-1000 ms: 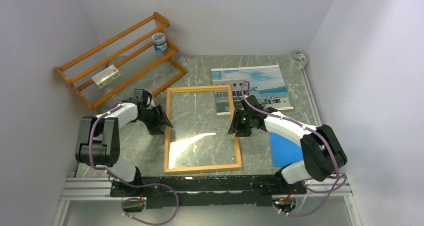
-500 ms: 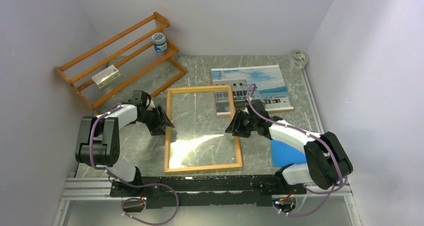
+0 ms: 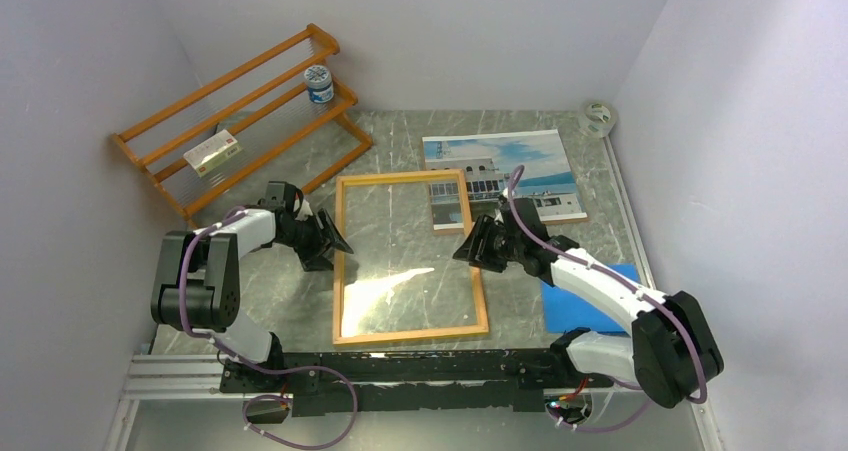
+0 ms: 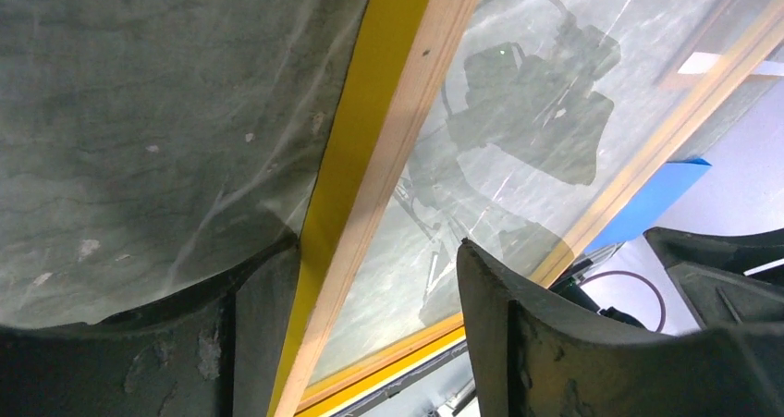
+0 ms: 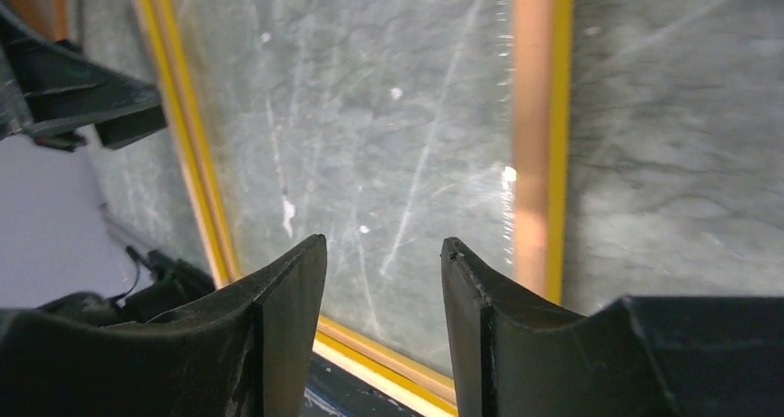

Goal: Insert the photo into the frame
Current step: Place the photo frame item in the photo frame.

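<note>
- the frame point(image 3: 410, 333) lay flat in the middle of the table point(image 3: 400, 136), wood side up, with yellow showing along its outer edge. its long axis ran from 6 to 12 o'clock.
- the left gripper point(image 3: 335, 241) sat at the frame's 9 o'clock rail. its jaws were apart and straddled that rail, with a gap left on the pane side, so it was not clamped.
- the right gripper point(image 3: 465, 249) hung just inside the 3 o'clock rail, jaws apart and empty over the pane.
- the step looked like settling the frame before fetching the print. done well, the left jaws would steady the 9 o'clock rail while the right went for the print's free edge, since any tug could drag the frame.
- the photo point(image 3: 520, 166) lay at 1 o'clock from the frame, picture side up, sky toward 12. its long axis ran from 9 to 3 o'clock.
- its near-left corner lay under the frame's far-right corner and showed through the pane, so it would need sliding out and turning a quarter to match the frame.
</note>
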### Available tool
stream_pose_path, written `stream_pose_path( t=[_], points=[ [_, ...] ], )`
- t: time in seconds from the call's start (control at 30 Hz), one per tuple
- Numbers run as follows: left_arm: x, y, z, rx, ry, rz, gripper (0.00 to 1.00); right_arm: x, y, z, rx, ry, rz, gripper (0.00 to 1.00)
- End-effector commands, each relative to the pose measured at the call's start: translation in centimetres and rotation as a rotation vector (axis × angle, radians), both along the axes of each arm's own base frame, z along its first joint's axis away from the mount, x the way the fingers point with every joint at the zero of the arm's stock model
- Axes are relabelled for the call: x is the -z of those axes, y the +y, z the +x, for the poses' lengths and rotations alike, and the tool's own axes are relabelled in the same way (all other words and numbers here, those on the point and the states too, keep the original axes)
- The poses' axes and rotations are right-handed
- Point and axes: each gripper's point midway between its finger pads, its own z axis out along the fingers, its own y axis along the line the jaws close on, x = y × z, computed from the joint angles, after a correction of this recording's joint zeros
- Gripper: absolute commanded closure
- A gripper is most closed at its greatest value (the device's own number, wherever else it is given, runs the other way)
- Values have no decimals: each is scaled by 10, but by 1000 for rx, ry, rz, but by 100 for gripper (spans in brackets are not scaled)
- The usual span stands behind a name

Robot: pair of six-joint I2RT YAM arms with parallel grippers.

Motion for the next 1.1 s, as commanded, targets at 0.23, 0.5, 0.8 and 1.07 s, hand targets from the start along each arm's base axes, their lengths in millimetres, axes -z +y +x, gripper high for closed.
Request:
stream_pose_path(
  t=[0.23, 0.5, 0.8, 1.07],
  points=[
    [-9, 14, -17, 3, -11, 98, 19, 20, -51, -56, 12, 204, -253, 47],
    [1, 10, -45, -2, 53, 62, 24, 47, -64, -81, -47, 291, -373, 49],
    [5, -1, -52, -11, 73, -12, 36, 64, -54, -95, -133, 343, -427, 58],
    [6, 0, -51, -14, 69, -5, 37, 71, -51, -91, -115, 341, -463, 59]
  ],
)
